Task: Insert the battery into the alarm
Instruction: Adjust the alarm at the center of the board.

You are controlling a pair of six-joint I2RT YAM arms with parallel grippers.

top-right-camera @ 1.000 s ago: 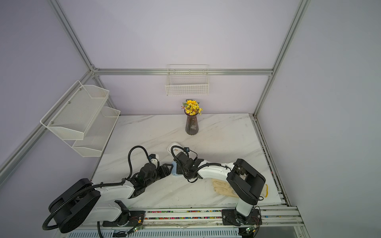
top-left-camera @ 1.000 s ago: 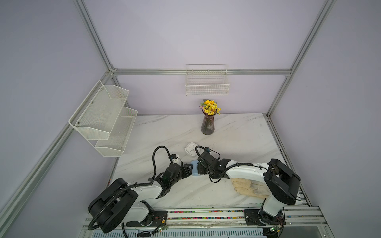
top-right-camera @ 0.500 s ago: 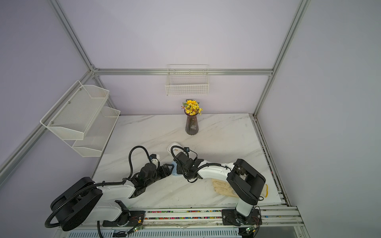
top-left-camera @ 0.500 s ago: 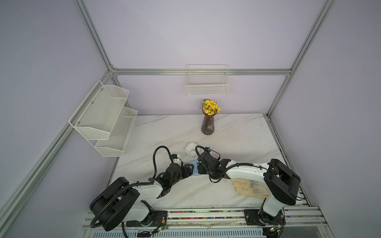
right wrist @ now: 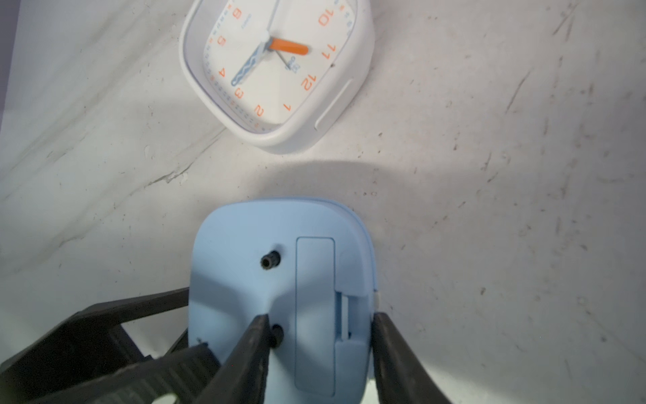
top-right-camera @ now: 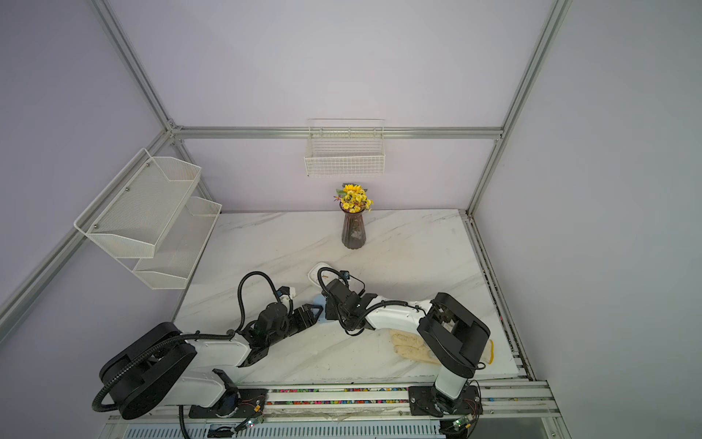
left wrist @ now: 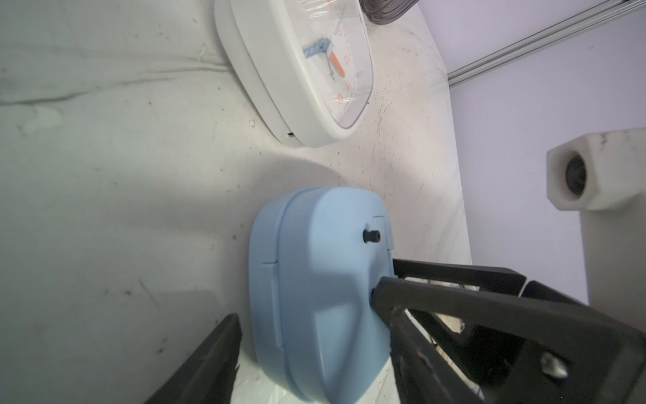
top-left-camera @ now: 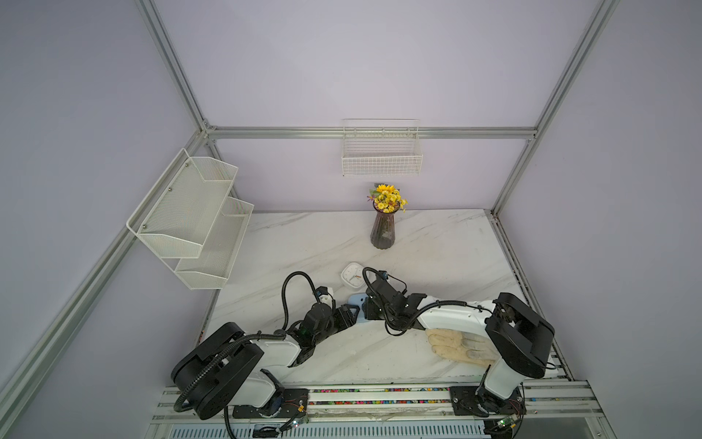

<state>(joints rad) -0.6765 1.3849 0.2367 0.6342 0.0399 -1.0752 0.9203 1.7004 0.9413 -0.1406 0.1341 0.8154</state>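
The right fingers (right wrist: 244,363) are seen half spread astride the battery cover (right wrist: 314,314) on the back of the blue alarm (right wrist: 244,238). One tip is laid on the back just beside the lower knob (right wrist: 278,332), and the other is set against the side wall by the cover's latch. Whether any squeeze is applied cannot be told.

The left fingers (left wrist: 209,367) are spread wide and closed about the opposite edge, one at the front rim close to the table (left wrist: 105,210) and one on the back. From this the alarm is judged to be braced. It is laid face down around the middle of the table, between the two arms, with a white clock (right wrist: 276,70) lying face up near it.

No battery is seen in any view and the cover appears seated, so it cannot be said whether a cell is inside.

If the latch is forced off-line, the cover could be jammed or cracked. If the brace is loosened, the smooth body could be slid or tipped toward the white clock. The knob could be snagged by the near tip.
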